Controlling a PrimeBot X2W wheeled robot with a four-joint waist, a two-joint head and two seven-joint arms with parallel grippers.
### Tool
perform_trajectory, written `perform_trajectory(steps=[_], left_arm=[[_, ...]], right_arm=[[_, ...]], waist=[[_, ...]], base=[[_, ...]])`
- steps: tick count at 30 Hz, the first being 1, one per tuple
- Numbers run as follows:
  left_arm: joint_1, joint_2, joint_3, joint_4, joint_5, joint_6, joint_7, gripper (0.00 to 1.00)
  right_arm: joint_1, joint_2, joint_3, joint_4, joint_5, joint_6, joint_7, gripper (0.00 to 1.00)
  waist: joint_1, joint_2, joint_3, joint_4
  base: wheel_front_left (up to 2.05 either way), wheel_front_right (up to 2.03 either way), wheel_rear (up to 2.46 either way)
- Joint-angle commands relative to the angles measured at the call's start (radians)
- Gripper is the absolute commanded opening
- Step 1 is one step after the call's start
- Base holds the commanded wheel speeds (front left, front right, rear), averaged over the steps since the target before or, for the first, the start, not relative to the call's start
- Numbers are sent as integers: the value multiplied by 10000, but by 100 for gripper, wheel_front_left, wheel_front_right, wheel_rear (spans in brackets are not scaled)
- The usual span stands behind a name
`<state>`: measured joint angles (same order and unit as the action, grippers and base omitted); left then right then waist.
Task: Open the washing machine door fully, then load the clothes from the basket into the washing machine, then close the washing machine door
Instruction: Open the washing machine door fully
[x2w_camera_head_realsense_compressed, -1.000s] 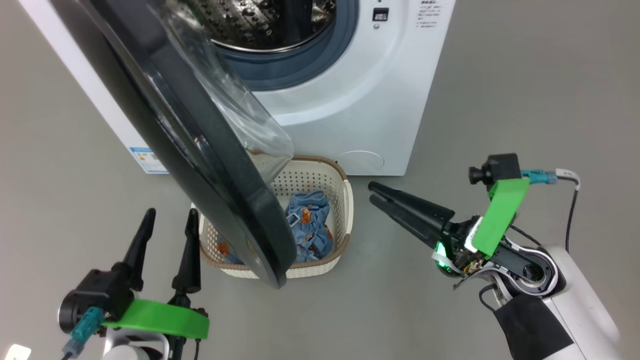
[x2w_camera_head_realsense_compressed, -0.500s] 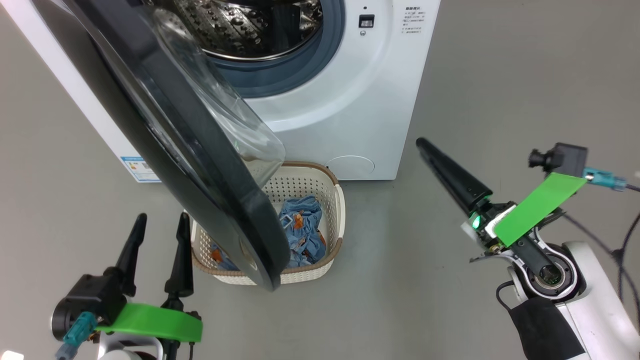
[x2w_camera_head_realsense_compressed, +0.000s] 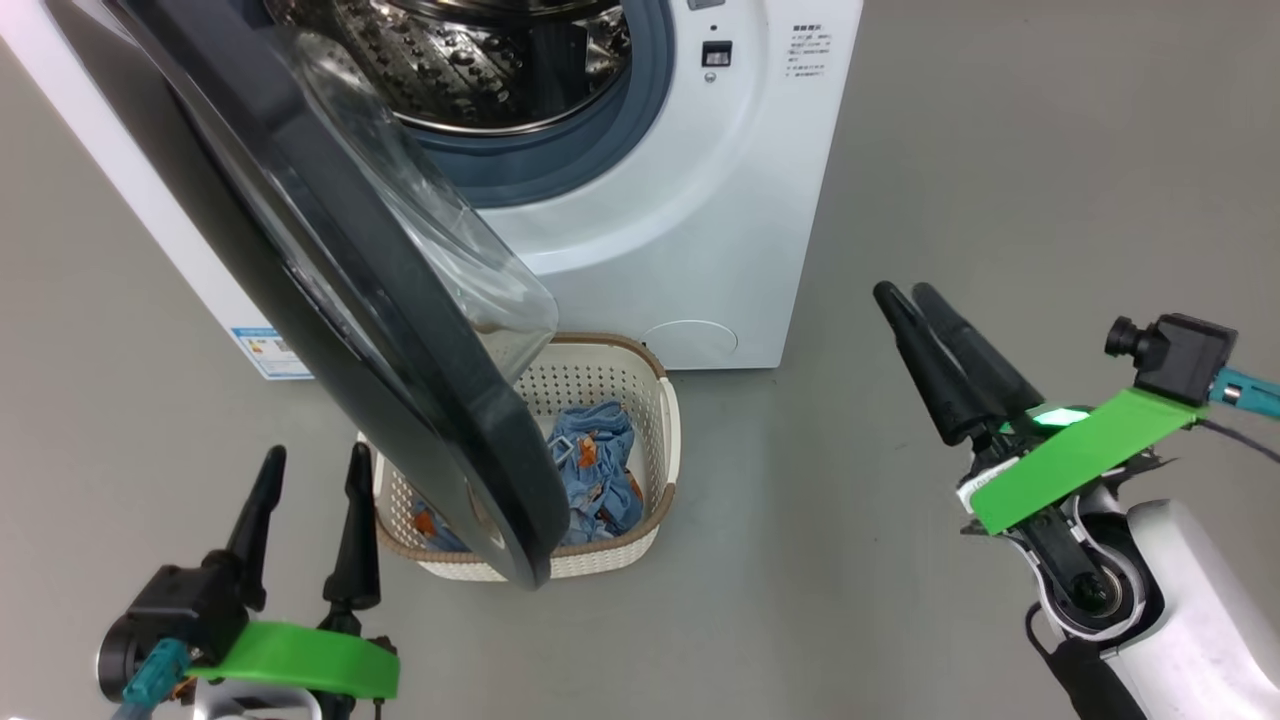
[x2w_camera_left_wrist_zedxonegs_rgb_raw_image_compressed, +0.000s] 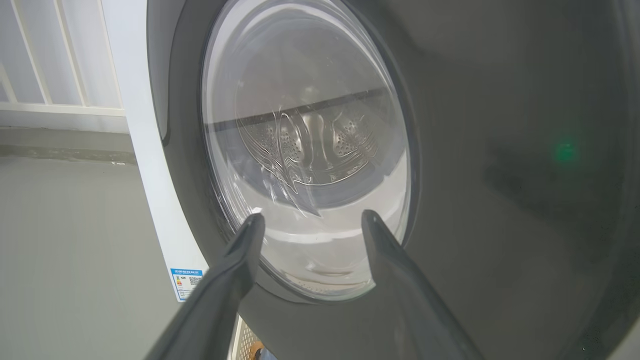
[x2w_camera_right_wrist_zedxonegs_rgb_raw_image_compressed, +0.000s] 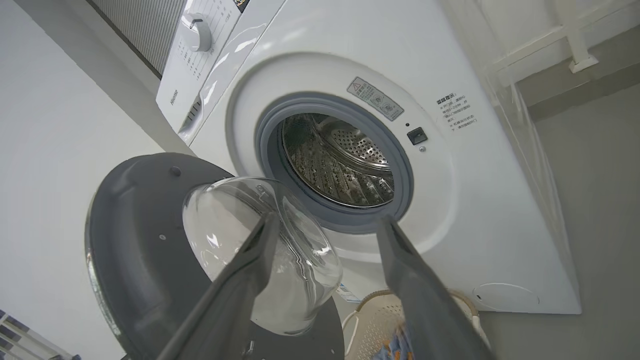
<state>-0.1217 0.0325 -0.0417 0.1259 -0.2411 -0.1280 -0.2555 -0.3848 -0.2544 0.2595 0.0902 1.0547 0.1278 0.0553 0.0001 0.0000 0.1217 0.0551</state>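
Finds the washing machine door (x2w_camera_head_realsense_compressed: 420, 400) standing open at an angle from the washing machine (x2w_camera_head_realsense_compressed: 700, 200), its lower edge overhanging the left part of the basket (x2w_camera_head_realsense_compressed: 662, 400) in the head view. Records the clothes (x2w_camera_head_realsense_compressed: 595, 470) lying crumpled inside the basket, which sits on the grey floor (x2w_camera_head_realsense_compressed: 1000, 150) just before the machine's front. Notes the steel drum (x2w_camera_head_realsense_compressed: 460, 60) exposed. Logs the left gripper (x2w_camera_head_realsense_compressed: 315, 455) released, fingers spread and holding nothing, just beside the basket's left end, facing the door's outer glass. Logs the right gripper (x2w_camera_head_realsense_compressed: 903, 292) likewise released and empty, well apart to the basket's right, pointing toward the machine's opening.
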Motion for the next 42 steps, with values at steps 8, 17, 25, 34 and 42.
perform_trajectory(steps=[8,17,25,34,42], left_arm=[[36,177,493,-254,77,-27,-63,100],[296,177,768,-484,62,-23,-63,100],[580,177,853,-767,65,41,-63,100],[924,177,873,-1108,5,243,-63,100],[1213,177,814,-1137,-71,362,-63,100]], right_arm=[[199,-866,697,405,-2110,29,-1958,100],[711,-1007,184,1178,-4119,29,-2976,100],[1594,-663,-756,1087,-5782,29,-3134,100],[2621,-178,-1930,409,-7086,29,-3166,100],[3466,213,-2468,-68,-7704,29,-3169,100]], waist=[[0,0,-44,-111],[0,0,-115,-207],[0,0,-153,-305],[0,0,-259,-355],[0,0,-450,-305]], base=[[0,0,0],[0,0,0],[0,0,0],[0,0,0],[0,0,0]])
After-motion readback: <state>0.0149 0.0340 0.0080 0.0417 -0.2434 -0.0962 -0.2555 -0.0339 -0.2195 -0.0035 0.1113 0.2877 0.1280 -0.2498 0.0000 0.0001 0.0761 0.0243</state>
